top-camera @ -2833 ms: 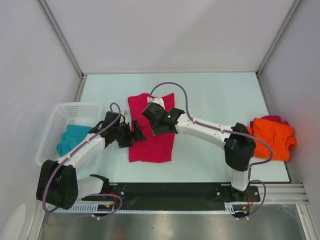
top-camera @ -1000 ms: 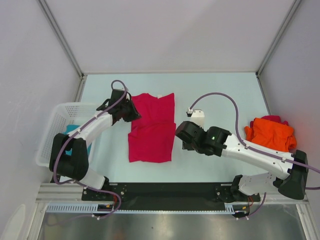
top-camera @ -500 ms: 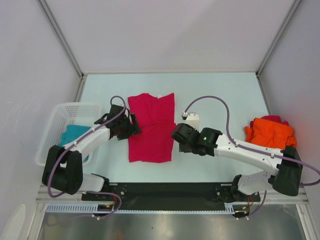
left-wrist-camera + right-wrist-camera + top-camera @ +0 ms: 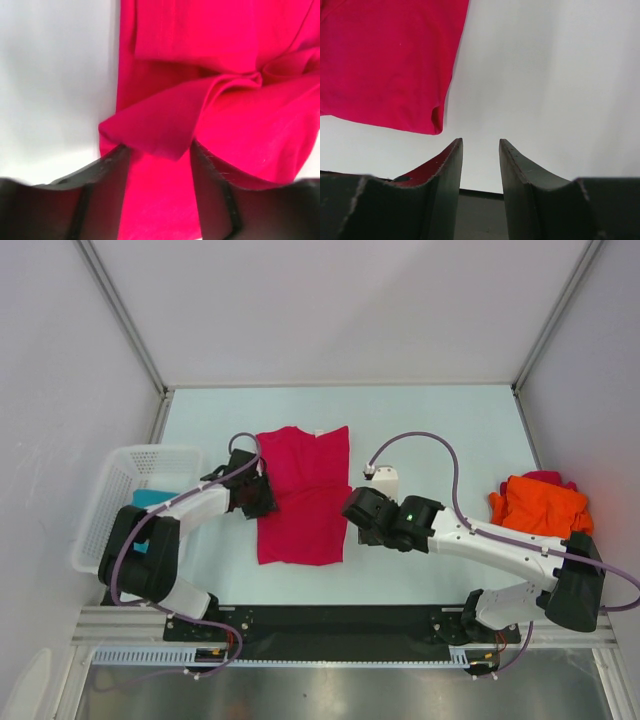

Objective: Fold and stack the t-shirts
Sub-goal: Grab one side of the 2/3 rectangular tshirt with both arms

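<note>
Since half a second ago the left arm's elbow has swung in over the white mesh basket [image 4: 100, 480], hiding most of the teal t-shirt [image 4: 148, 498] inside. The crimson-pink t-shirt [image 4: 305, 495] lies flat at the centre of the bench [image 4: 430, 430], and the orange t-shirt [image 4: 540, 508] is heaped far right. At the left wrist, the left pincer [image 4: 160, 165] is open astride a raised fold at the crimson shirt's edge. At the right wrist, the right pincer [image 4: 481, 150] is parted and empty, beside the shirt's corner.

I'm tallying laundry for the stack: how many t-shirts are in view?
4: a crimson-pink cloth t-shirt spread mid-table, a bright orange t-shirt bunched at the right edge, a dark crimson t-shirt behind it, a teal t-shirt in the white mesh basket. Others may hide beneath.
</note>
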Tool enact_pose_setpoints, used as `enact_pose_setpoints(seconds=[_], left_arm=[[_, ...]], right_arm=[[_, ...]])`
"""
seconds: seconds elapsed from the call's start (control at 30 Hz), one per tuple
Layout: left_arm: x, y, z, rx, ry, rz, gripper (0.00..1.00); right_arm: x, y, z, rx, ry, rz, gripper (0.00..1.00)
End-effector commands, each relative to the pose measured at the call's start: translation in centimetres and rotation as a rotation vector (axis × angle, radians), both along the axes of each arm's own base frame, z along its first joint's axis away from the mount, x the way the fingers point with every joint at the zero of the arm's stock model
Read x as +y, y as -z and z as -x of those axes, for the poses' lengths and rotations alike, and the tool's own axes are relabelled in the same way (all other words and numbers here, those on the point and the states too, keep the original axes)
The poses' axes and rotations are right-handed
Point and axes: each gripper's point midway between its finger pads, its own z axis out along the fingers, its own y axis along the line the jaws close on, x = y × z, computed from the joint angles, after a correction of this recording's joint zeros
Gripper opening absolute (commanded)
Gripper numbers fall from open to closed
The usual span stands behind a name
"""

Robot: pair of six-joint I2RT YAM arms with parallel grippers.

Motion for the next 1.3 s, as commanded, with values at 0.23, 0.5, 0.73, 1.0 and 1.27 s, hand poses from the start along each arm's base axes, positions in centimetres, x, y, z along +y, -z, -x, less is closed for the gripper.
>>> enact_pose_setpoints(seconds=[0.23,0.5,0.73,1.0,1.27], left_arm=[[-1.3,-3.6,-4.4,-0.119,-0.005,0.023,0.16],[-1.2,-5.7,-6.0,-0.143,-0.017,0.009,0.22],[-1.2,-5.1,-6.6,-0.116,-0.023,0.002,0.65],[-0.6,-4.7,-6.9,-0.109,-0.042,-0.007,0.69],[0.2,-6.7,-6.2,-0.156,-0.062,-0.014,0.7]], right_arm=[[-0.5,-1.2,-0.7,-0.039,0.031,0.023,0.41],[0.0,-1.2,-0.8,-0.035,0.028,0.019,0.4],[-0.5,-1.0,-0.6,-0.032,0.036,0.035,0.41],[-1.1,-0.7,-0.6,-0.03,0.041,0.048,0.41],[-0.4,-0.1,-0.5,-0.017,0.03,0.027,0.41]])
